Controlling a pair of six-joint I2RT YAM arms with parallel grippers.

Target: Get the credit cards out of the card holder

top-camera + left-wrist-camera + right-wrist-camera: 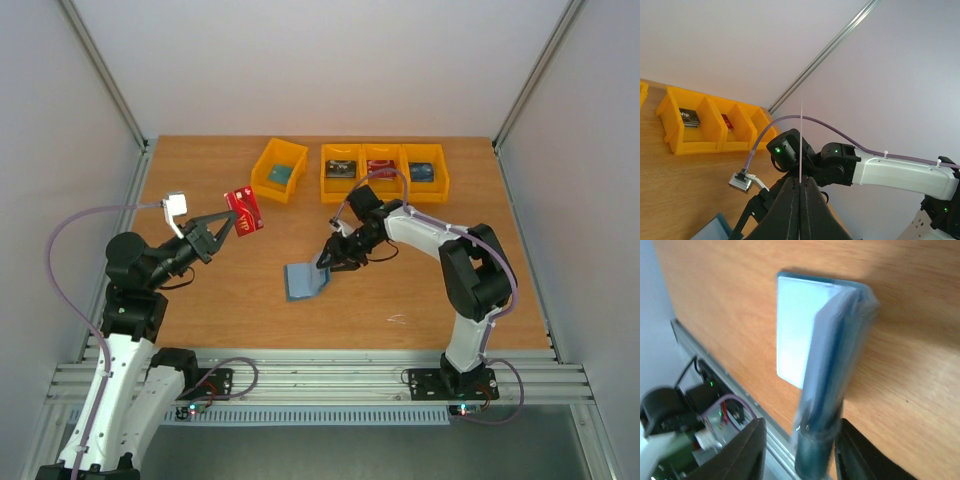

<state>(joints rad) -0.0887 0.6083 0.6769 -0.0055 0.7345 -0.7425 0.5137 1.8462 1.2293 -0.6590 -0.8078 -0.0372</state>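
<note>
Nearest, the card holder (300,283) is lying open on the table (200,310), approx. centre. The right gripper (332,260) is propping one flap up. In the wrist view its jaws are sitting narrow round that flap and seem to be opening. The pale inner pocket (795,330) is showing no card, so it can't be told whether any are left inside.

Further left, the left gripper (232,222) is clamping a red card (245,208) clear of the table, well apart from the holder. In its own wrist view the card is showing only as a thin edge (801,140) rising from closed fingers (790,210).

Step in hand, probably: carrying off an extracted card. Next move is likely calling for a short reach and a release over a bin, w/o tilting the card out of the grip.

Farthest, a single yellow bin (262,168) is sitting just beyond the card. A triple yellow bin (385,190) to its right is holding sorted cards (341,169). The right arm's forearm (420,228) is lying across the route to the triple bin; the single bin looks unobstructed.
</note>
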